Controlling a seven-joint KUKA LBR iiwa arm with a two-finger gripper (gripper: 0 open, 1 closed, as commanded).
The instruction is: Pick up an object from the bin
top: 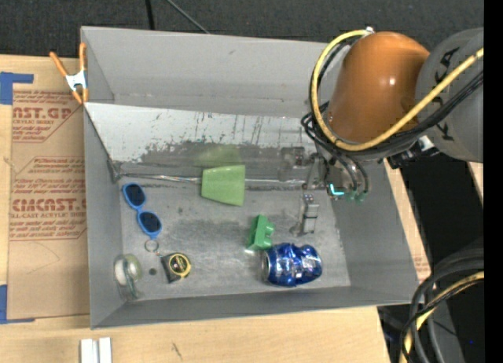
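Nearest, a crushed blue can (292, 265) lies by the front wall of the bin (196, 63), a small green block (261, 232) just beside it. Beyond them the gripper (310, 224) hangs above bare floor near the can — clenched or released, I cannot tell. Farther back lies a pale green wedge (223, 183).

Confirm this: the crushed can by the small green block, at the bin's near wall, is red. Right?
Not quite: the crushed can is blue, not red. The camera view shows it by the small green block, at the near wall of the bin, as you said.
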